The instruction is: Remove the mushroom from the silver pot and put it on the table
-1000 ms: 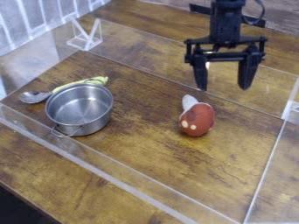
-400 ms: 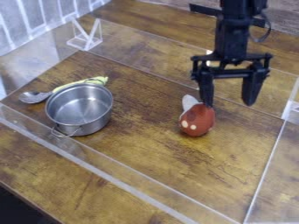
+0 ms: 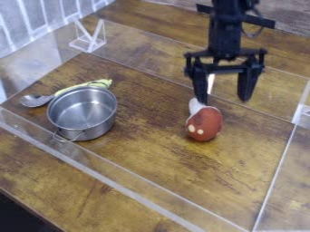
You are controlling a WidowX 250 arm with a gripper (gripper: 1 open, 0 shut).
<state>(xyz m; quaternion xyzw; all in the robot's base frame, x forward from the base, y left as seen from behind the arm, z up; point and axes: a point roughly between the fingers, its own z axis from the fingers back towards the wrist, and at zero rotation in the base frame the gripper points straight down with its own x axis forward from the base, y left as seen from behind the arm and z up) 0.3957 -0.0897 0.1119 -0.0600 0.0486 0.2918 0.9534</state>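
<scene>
The mushroom [image 3: 204, 121] lies on its side on the table [image 3: 145, 172], red-brown cap toward the front, whitish stem toward the back. The silver pot [image 3: 82, 111] stands to its left, holding nothing. My gripper [image 3: 224, 82] hangs pointing down just behind and above the mushroom, its two dark fingers spread wide with nothing between them. It does not touch the mushroom.
A metal spoon [image 3: 36, 100] and a yellow-green item [image 3: 87, 86] lie behind the pot at the left. Clear acrylic walls [image 3: 281, 172] border the work area, with a clear bracket [image 3: 87, 36] at the back left.
The gripper dipped toward the mushroom half a second ago, then rose and shifted left. It stayed open throughout. The mushroom and pot have not moved.
</scene>
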